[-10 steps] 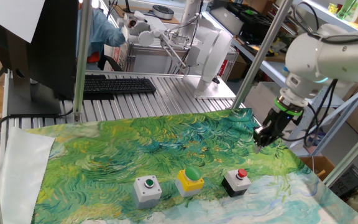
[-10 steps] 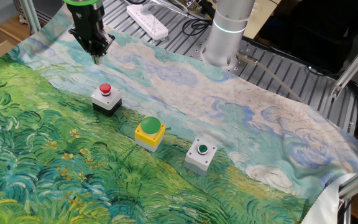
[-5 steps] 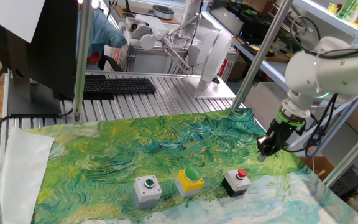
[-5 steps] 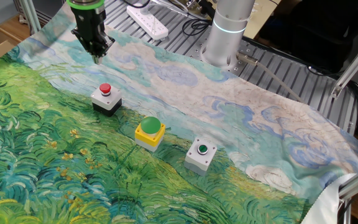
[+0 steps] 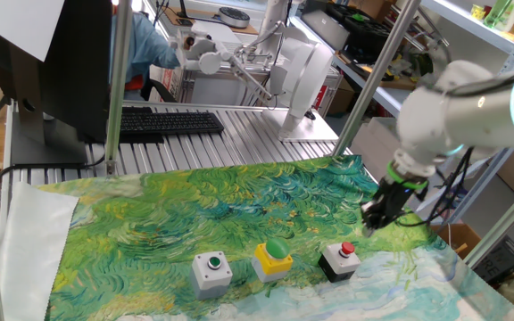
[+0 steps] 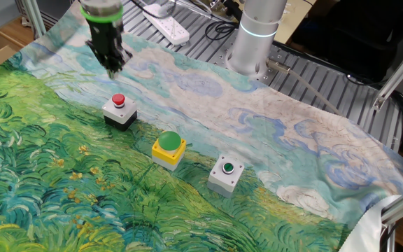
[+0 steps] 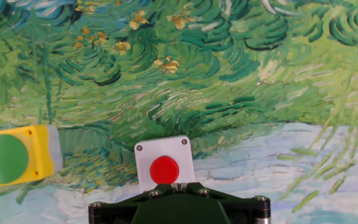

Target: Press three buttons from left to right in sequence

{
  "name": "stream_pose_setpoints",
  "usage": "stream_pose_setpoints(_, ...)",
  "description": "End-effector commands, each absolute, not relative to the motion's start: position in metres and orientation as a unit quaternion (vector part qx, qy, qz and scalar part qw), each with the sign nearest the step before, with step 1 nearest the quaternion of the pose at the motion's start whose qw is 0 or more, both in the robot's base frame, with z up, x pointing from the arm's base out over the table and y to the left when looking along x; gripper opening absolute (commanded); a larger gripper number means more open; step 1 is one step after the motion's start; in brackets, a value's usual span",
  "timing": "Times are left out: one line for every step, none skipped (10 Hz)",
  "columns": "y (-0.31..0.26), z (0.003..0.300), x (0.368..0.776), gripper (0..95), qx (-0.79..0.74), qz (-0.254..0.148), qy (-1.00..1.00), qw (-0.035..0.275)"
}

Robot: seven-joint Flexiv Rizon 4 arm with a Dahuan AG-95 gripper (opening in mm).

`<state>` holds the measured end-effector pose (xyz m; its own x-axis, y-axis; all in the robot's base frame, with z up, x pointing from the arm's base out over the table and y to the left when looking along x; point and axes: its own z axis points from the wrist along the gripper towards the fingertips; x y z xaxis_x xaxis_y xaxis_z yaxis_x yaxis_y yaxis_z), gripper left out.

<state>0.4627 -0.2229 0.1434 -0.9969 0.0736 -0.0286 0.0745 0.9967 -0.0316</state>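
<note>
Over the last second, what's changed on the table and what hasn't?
The gripper has come down and edged toward the black box with the red button; it hangs above that box, fingers shut, touching nothing. Nothing was gripped or released. The yellow box with the green dome, the grey box with the small green button and the painted cloth lie as before.

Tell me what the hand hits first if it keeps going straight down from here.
Most likely the black box with the red button. The hand hangs roughly over that box, though depth is hard to judge.
</note>
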Motion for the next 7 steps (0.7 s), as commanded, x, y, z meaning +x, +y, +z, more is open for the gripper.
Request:
stream_pose_setpoints(-0.215,0.136,0.458,0.0,0.045,-0.003,0.999,0.015)
stream_pose_setpoints(-0.214,0.131,0.459,0.0,0.047,0.004,0.999,0.015)
stream_pose_setpoints(-0.213,0.127,0.46,0.0,0.046,0.008,0.999,0.015)
stream_pose_setpoints(-0.213,0.127,0.46,0.0,0.044,0.009,0.999,0.016)
stream_pose_setpoints(-0.213,0.127,0.46,0.0,0.045,0.012,0.999,0.017)
stream_pose_setpoints(-0.213,0.125,0.461,0.0,0.044,0.011,0.999,0.018)
stream_pose_setpoints(-0.213,0.122,0.462,0.0,0.044,0.011,0.999,0.019)
